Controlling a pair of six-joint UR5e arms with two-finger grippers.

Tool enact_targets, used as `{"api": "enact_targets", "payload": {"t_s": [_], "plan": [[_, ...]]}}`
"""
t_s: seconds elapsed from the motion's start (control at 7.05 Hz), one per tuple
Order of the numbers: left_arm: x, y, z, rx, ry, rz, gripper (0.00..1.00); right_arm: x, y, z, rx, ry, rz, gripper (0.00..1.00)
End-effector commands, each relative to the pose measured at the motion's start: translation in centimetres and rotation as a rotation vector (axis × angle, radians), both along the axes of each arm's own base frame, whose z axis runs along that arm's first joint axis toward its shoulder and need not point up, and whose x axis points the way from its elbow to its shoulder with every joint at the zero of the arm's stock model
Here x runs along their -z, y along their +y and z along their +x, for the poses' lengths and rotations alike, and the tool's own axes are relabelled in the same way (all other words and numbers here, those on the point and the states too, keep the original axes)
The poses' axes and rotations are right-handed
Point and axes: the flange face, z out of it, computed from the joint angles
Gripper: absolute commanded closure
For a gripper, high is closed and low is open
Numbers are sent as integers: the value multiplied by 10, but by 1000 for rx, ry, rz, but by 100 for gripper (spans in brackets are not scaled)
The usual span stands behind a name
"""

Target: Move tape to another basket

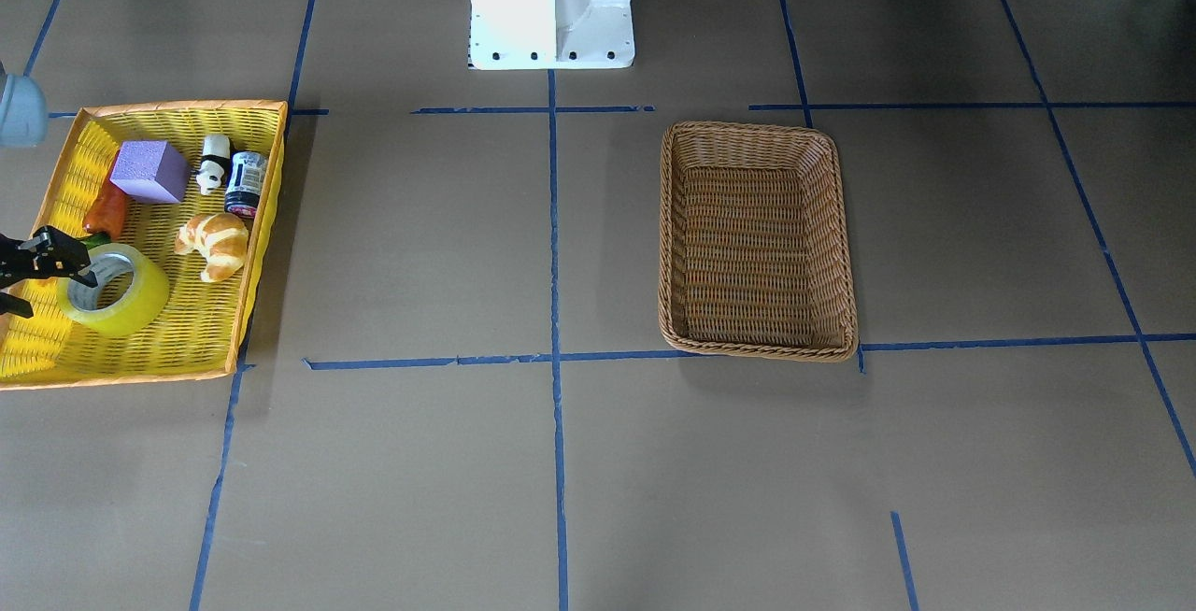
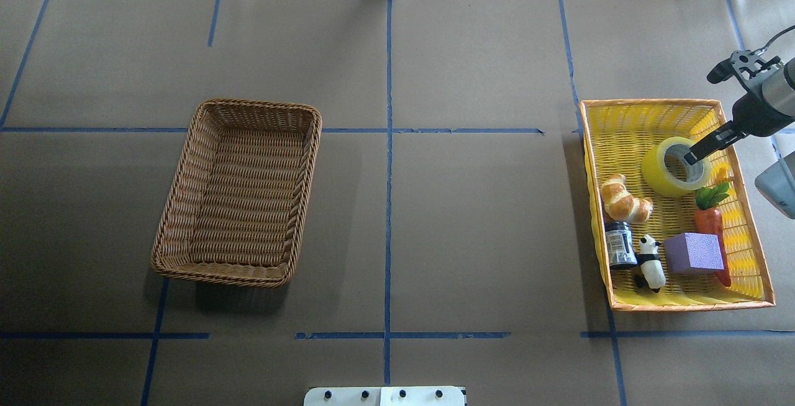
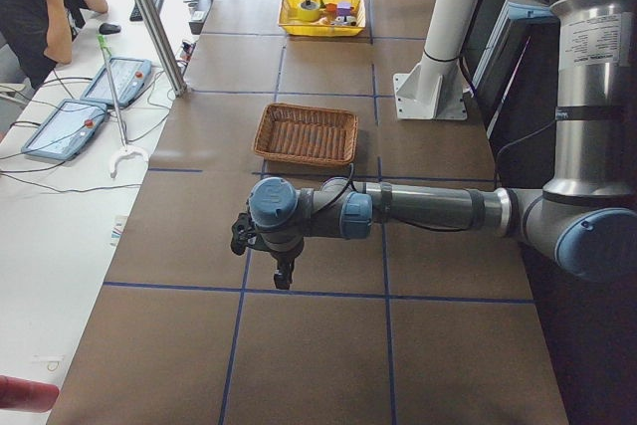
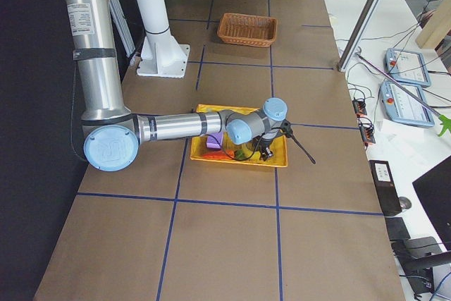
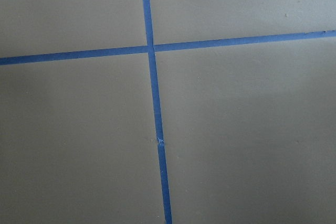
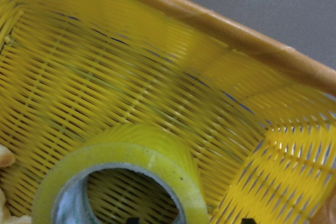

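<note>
The tape [image 1: 140, 305] lies flat in the yellow basket [image 1: 182, 107], at its end away from the robot base. It also shows in the overhead view [image 2: 655, 173] and the right wrist view [image 6: 157, 150]. My right gripper [image 1: 51, 291] is open and low over it. One finger is inside the core and the other is outside the roll's wall, also seen in the overhead view [image 2: 705, 164]. The brown wicker basket [image 2: 258, 106] stands empty on the other half of the table [image 1: 755, 130]. My left gripper [image 3: 284, 271] hangs over bare table far from both baskets. I cannot tell whether it is open or shut.
The yellow basket also holds a croissant [image 2: 624, 200], a dark jar [image 2: 619, 244], a toy panda [image 2: 650, 261], a purple block [image 2: 692, 252] and a carrot [image 2: 711, 220]. The white robot base [image 1: 551, 4] stands at mid-table. An operator [image 3: 40, 7] sits beside the table.
</note>
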Motion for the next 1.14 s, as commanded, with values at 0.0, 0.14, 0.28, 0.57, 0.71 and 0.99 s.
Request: {"api": "enact_targets", "payload": {"t_s": [0.0, 0.14, 0.28, 0.57, 0.71, 0.99], "plan": [[1, 0, 0, 0, 0, 1, 0, -8, 3, -7, 11, 16, -9, 29], [3, 0, 0, 1, 0, 5, 0, -10, 3, -8, 12, 19, -11, 37], [3, 0, 0, 1, 0, 5, 0, -12, 3, -8, 10, 21, -16, 60], [5, 0, 0, 1, 0, 8, 0, -9, 2, -6, 2, 14, -23, 100], [9, 0, 2, 1, 31, 11, 0, 1, -4, 11, -32, -3, -14, 100], [26, -9, 5, 0, 82, 38, 0, 53, -13, 71, -94, -175, -4, 100]]}}
